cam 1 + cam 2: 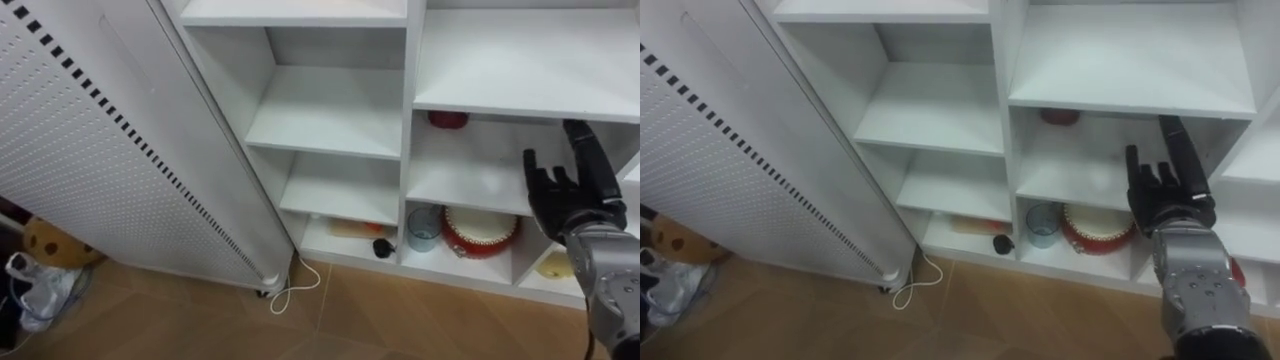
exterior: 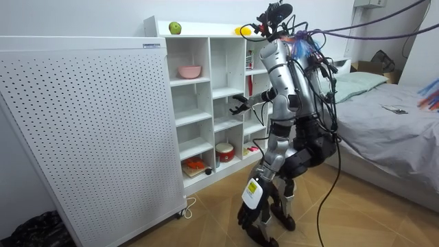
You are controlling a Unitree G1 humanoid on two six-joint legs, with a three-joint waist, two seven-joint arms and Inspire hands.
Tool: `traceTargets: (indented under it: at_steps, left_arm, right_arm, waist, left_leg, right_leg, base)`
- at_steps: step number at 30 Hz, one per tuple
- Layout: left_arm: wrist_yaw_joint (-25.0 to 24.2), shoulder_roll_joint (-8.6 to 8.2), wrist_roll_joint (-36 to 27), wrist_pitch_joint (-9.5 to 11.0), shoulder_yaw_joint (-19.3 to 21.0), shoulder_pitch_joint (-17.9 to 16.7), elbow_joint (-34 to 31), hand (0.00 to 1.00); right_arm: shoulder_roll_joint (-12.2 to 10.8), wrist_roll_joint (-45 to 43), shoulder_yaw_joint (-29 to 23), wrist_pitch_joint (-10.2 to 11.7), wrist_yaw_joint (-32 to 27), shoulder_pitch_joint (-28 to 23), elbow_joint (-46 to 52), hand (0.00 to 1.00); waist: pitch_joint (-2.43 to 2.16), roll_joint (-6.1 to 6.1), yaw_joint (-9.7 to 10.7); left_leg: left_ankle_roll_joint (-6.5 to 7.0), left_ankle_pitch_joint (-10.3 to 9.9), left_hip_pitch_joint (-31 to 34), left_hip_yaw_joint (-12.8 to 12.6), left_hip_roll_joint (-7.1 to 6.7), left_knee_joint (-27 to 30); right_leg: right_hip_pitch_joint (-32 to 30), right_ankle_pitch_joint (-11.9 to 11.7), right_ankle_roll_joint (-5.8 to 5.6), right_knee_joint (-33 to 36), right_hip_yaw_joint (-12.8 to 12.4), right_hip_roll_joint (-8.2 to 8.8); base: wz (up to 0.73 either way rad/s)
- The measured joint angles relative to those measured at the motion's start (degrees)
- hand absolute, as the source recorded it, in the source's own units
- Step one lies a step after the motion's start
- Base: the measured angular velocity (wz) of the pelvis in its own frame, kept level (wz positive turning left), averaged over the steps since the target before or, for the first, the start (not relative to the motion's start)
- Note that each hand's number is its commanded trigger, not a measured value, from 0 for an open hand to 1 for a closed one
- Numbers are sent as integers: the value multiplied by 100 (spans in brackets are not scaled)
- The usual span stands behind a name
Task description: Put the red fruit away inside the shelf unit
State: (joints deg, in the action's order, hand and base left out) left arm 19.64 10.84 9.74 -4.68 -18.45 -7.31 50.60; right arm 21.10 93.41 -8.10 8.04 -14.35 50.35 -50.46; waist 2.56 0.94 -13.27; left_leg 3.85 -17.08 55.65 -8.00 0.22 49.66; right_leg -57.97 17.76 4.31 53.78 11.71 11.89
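I stand facing a white closet (image 1: 405,150) of open shelves. My right hand (image 1: 570,195) is raised in front of the right-hand column at middle-shelf height, open, fingers pointing up, nothing in it. On the closet's top lie a green apple (image 2: 175,28) and a yellow fruit (image 2: 240,31). Another yellow fruit (image 1: 553,265) sits in the bottom right compartment, just below my hand. A red thing (image 1: 448,119) rests at the back of the shelf behind the hand; what it is I cannot tell.
A red and white drum (image 1: 480,230), a blue cup (image 1: 423,228) and a small dark object (image 1: 381,247) occupy the bottom shelf. A pink bowl (image 2: 190,71) sits higher up. A white perforated panel (image 1: 100,150) stands on my left. A bed (image 2: 391,130) lies behind me.
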Motion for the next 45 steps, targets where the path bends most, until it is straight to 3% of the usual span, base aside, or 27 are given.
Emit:
traceTargets:
  at_steps: [7, 12, 16, 20, 26, 28, 31, 33, 34, 37, 45]
  left_arm:
    - [-117, 88, 129, -25, -111, -16, -28, 0]
    - [-314, 99, 265, -33, -71, -90, 6, 0]
    - [-475, 99, 519, -30, -47, -103, 216, 0]
    - [-758, 111, 572, -41, -8, -29, 688, 0]
    - [-1039, 111, 579, 18, 283, 235, 1144, 0]
    - [-1037, 118, 610, 46, 440, 239, 1196, 0]
    - [-1029, 124, 615, 207, 772, 175, 1258, 0]
    - [-992, 109, 711, 325, 945, 32, 1252, 0]
    - [-966, 110, 728, 349, 960, -12, 1251, 0]
    - [-893, 51, 819, 402, 1173, -167, 1250, 0]
    - [-734, -97, 1086, 501, 1901, -226, 1240, 0]
  right_arm:
    - [-2, 65, -5, -53, 70, -22, -110, 0]
    - [3, 32, -9, -168, 526, -240, -585, 0]
    - [8, -192, 13, -303, 894, -484, -1176, 0]
    - [7, -852, 232, -501, 1429, -1098, -1765, 0]
    - [-47, -1903, 454, -564, 1828, -2073, -2196, 0]
    - [-129, -2322, 665, -566, 1925, -2436, -2245, 0]
    - [-373, -3129, 930, -570, 2089, -3169, -2297, 0]
    - [-527, -3739, 958, -565, 2165, -3804, -2300, 0]
    - [-561, -3854, 965, -565, 2165, -3942, -2295, 0]
    - [-666, -4503, 970, -558, 2152, -4486, -2282, 0]
    - [-1044, -5951, 1124, -491, 2183, -5129, -2358, 0]
  waist:
    - [1, 94, -11]
    - [-1, 214, -14]
    - [6, 220, -33]
    - [10, 210, 44]
    - [27, 125, 278]
    - [21, 22, 399]
    - [-61, -176, 592]
    - [-162, -321, 772]
    - [-182, -343, 792]
    - [-194, -354, 858]
    - [-214, -363, 1066]
  left_leg:
    - [-4, -13, -182, -15, 20, -21]
    - [-10, -21, -773, -27, 34, -305]
    - [-44, 32, -1352, -37, 24, -731]
    - [-78, 139, -2066, -15, -10, -1319]
    - [-124, 274, -2909, 29, -4, -2007]
    - [-155, 315, -3259, 28, -16, -2304]
    - [-200, 354, -3841, 20, 3, -2748]
    - [-235, 378, -4309, 25, 35, -3089]
    - [-238, 380, -4415, 29, 47, -3154]
    - [-239, 380, -4944, 32, 100, -3413]
    - [-241, 381, -5708, -132, 84, -3893]
  right_leg:
    - [179, 5, -2, -31, 16, -4]
    - [781, -3, -37, -317, 85, -34]
    - [1341, -54, -77, -699, 115, -89]
    - [2052, -131, -150, -1238, 195, -158]
    - [2969, -211, -238, -2013, 380, -277]
    - [3304, -231, -271, -2269, 402, -325]
    - [3976, -326, -322, -2872, 518, -502]
    - [4506, -398, -381, -3301, 568, -619]
    - [4631, -425, -396, -3410, 570, -667]
    - [5238, -629, -442, -3945, 569, -819]
    - [5920, -698, -507, -4417, 465, -912]
  base:
    - [0]
    - [-1]
    - [-2]
    - [0]
    - [5]
    - [0]
    - [4]
    - [2]
    - [-7]
    - [-25]
    - [-12]
